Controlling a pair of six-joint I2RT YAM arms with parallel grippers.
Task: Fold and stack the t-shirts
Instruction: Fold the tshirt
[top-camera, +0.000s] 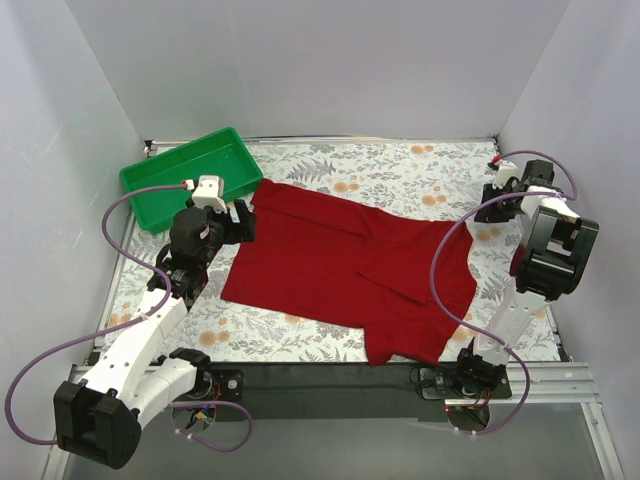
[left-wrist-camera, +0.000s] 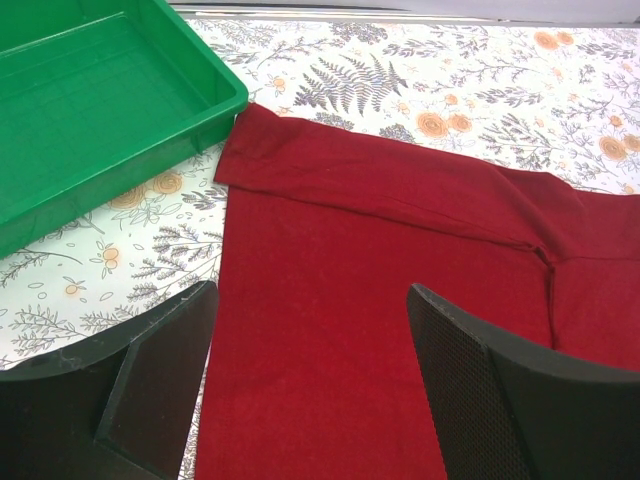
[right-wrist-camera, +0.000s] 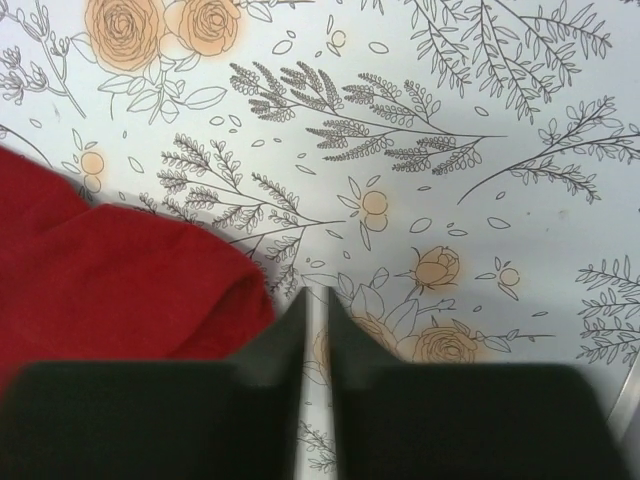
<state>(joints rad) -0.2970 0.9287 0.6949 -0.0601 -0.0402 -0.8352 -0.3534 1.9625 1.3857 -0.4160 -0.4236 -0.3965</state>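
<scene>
The dark red t-shirt (top-camera: 340, 265) lies spread across the middle of the flowered table, with a fold of cloth laid over its right half. My left gripper (top-camera: 236, 214) hovers open over the shirt's left edge, and red fabric (left-wrist-camera: 350, 300) fills the wide gap at the gripper (left-wrist-camera: 310, 290). At the shirt's far right side, my right gripper (top-camera: 488, 207) is shut with nothing in it. In the right wrist view the gripper (right-wrist-camera: 315, 295) points at bare table, and a rounded bulge of the shirt (right-wrist-camera: 110, 290) lies just left of the fingers.
A green plastic tray (top-camera: 170, 158) stands at the back left, its near corner (left-wrist-camera: 200, 50) close to the shirt's upper left corner. Grey walls enclose the table on three sides. A black rail runs along the near edge.
</scene>
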